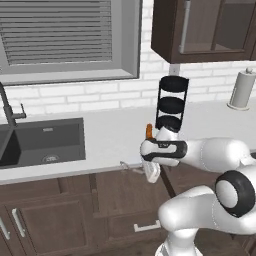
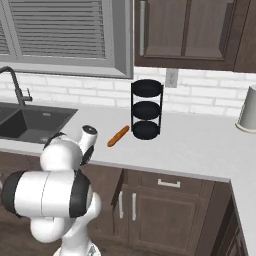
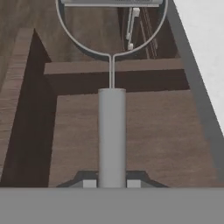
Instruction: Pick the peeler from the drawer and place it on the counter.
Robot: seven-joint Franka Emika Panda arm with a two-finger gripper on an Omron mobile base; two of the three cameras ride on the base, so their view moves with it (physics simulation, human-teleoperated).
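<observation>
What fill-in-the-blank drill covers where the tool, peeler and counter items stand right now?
1. The tool is shut on the ____ handle.
2. Below it lies the open wooden ____.
3. On the counter, the orange stick lies beside a black three-tier ____.
4. The sink is set into the counter under the ____.

Missing words: peeler; drawer; rack; window.

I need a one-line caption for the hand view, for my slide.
Gripper shut on the peeler, held above the open drawer beside the counter.
</observation>
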